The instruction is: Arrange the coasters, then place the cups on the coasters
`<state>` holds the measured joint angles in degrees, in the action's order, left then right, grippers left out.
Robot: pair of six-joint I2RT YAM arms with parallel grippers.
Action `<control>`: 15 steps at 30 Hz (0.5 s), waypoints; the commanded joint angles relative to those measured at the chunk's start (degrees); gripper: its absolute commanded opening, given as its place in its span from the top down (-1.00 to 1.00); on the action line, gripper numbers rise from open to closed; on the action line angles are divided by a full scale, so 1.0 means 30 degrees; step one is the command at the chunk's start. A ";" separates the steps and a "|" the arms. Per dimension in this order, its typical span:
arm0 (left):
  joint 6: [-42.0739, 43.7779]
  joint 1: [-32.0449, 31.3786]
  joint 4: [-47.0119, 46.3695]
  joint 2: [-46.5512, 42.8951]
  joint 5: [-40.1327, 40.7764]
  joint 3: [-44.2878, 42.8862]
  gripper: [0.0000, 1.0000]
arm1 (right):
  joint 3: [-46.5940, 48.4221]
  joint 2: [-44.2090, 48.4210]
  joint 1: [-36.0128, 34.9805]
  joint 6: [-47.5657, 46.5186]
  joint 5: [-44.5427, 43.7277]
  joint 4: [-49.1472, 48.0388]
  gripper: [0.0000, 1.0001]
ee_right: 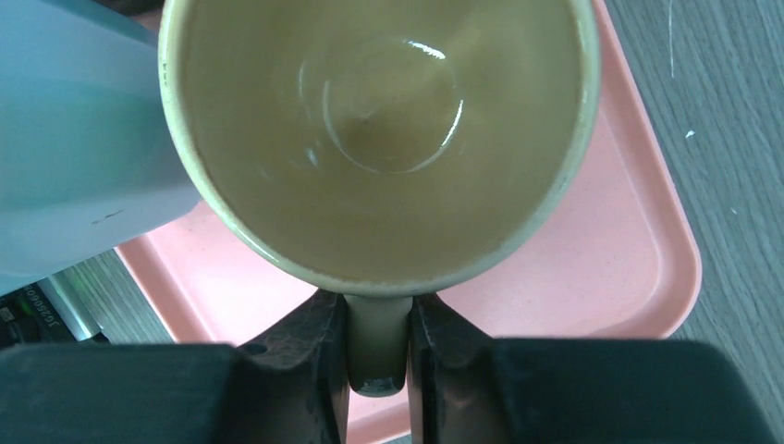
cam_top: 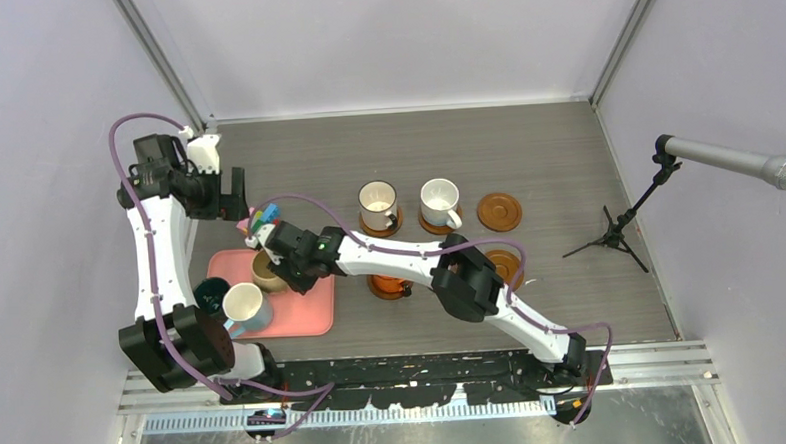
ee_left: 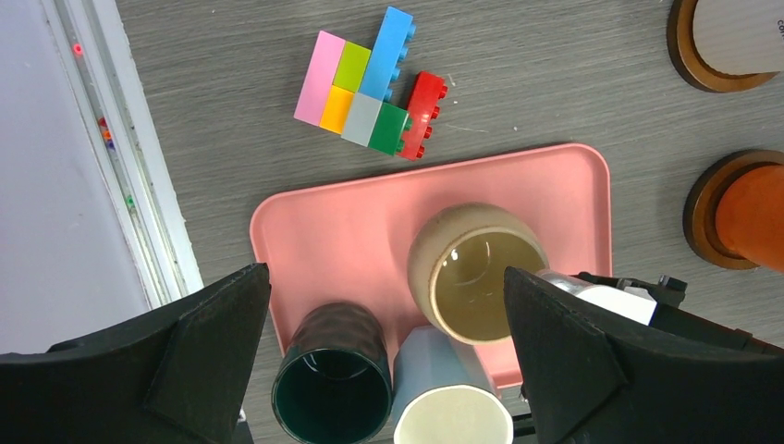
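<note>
A tan cup [ee_right: 379, 120] stands on the pink tray [ee_right: 610, 259], and my right gripper [ee_right: 379, 351] is shut on its handle. Beside it are a light blue cup [cam_top: 245, 307] and a dark green cup [cam_top: 212, 293]. My left gripper [ee_left: 385, 273] hangs open behind the tray, holding nothing. Two white cups [cam_top: 378, 205] [cam_top: 440, 202] sit on coasters at mid table. An orange cup [ee_left: 753, 217] sits on its coaster [ee_left: 703, 217]. One coaster [cam_top: 499, 211] is bare. Another coaster [cam_top: 506, 267] is partly hidden under my right arm.
Colourful toy blocks [ee_left: 365, 88] lie on the table just behind the tray. A microphone on a small tripod [cam_top: 619, 227] stands at the right. Walls close off the table at the back and on both sides.
</note>
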<state>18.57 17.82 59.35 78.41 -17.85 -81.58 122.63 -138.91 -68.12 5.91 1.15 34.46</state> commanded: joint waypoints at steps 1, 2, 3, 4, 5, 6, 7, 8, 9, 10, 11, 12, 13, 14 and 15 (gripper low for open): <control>0.0253 0.0217 -0.0609 -0.0004 -0.0487 -0.0052 -0.99 | 0.0768 0.0832 0.0045 -0.0306 -0.0324 0.0112 0.59; 0.0234 0.0237 -0.0582 -0.0001 -0.0481 -0.0067 -0.99 | 0.0603 0.1216 0.0054 -0.0430 -0.0324 0.0115 0.75; 0.0246 0.0247 -0.0560 -0.0004 -0.0520 -0.0087 -0.99 | 0.0450 0.1436 0.0033 -0.0533 -0.0661 0.0116 0.94; 0.0251 0.0267 -0.0557 0.0014 -0.0543 -0.0082 -0.99 | 0.0306 0.1882 0.0038 -0.0711 -0.1040 0.0101 0.99; 0.0201 0.0269 -0.0553 -0.0002 -0.0521 -0.0082 -0.99 | 0.0142 0.2174 0.0035 -0.0887 -0.1245 0.0085 1.00; 0.0143 0.0255 -0.0564 -0.0004 -0.0525 -0.0122 -0.99 | -0.0051 0.2530 0.0031 -0.1096 -0.1435 -0.0024 1.00; 0.0085 0.0268 -0.0565 0.0060 -0.0529 -0.0153 -0.99 | -0.0364 0.2911 0.0041 -0.1308 -0.1613 -0.0228 0.99; 0.0004 0.0269 -0.0540 0.0069 -0.0567 -0.0204 -0.99 | -0.0747 0.3361 0.0050 -0.1544 -0.1719 -0.0524 1.00; -0.0101 0.0269 -0.0511 0.0122 -0.0604 -0.0262 -0.99 | -0.1118 0.3806 0.0040 -0.1778 -0.1850 -0.0861 0.99; -0.0184 0.0262 -0.0467 0.0183 -0.0642 -0.0372 -0.99 | -0.1486 0.4213 0.0038 -0.1844 -0.1939 -0.1145 0.99; -0.0271 0.0254 -0.0429 0.0224 -0.0698 -0.0477 -0.99 | -0.1803 0.4630 0.0064 -0.2197 -0.2002 -0.1390 0.99; -0.0344 0.0268 -0.0395 0.0299 -0.0734 -0.0600 -1.00 | -0.2022 0.4994 0.0074 -0.2369 -0.2072 -0.1559 0.99; -0.0412 0.0266 -0.0346 0.0367 -0.0717 -0.0710 -0.99 | -0.2189 0.5350 0.0116 -0.2456 -0.2066 -0.1657 0.99; -0.0505 0.0265 -0.0311 0.0459 -0.0678 -0.0812 -0.99 | -0.2290 0.5695 0.0162 -0.2467 -0.2054 -0.1688 0.99; -0.0603 0.0265 -0.0263 0.0500 -0.0662 -0.0957 -0.99 | -0.2387 0.6028 0.0197 -0.2469 -0.2027 -0.1677 0.99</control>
<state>18.13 18.13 59.40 79.11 -18.46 -81.65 115.07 -131.66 -68.03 0.86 -3.38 35.70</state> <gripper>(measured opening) 0.996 0.282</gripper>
